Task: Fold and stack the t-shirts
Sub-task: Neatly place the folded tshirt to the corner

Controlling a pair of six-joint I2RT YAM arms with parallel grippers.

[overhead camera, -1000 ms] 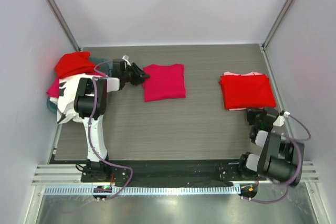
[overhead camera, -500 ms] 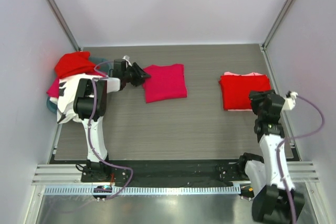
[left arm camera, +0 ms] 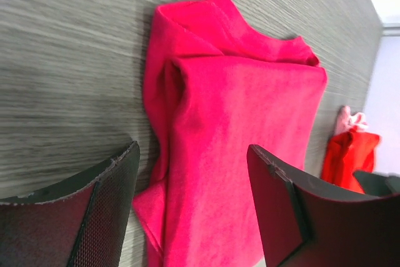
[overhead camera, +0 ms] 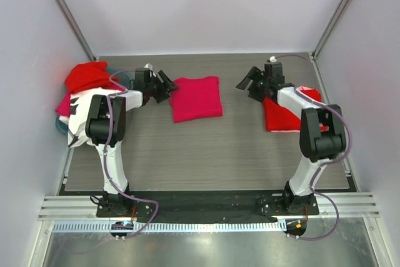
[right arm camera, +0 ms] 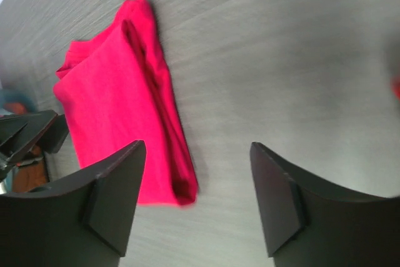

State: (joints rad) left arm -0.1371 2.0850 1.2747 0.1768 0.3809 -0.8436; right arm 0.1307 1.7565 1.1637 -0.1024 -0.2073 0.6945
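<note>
While folded, shirt beside left gripper.

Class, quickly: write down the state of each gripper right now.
Left gripper: open, holding nothing, facing the folded pink t-shirt.
Right gripper: open, holding nothing.

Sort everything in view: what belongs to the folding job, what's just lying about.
Job:
folded pink t-shirt
stack of folded red t-shirts
heap of unfolded red and white t-shirts

Lying about:
teal item under the heap, unidentifiable
grey wood-grain table
</note>
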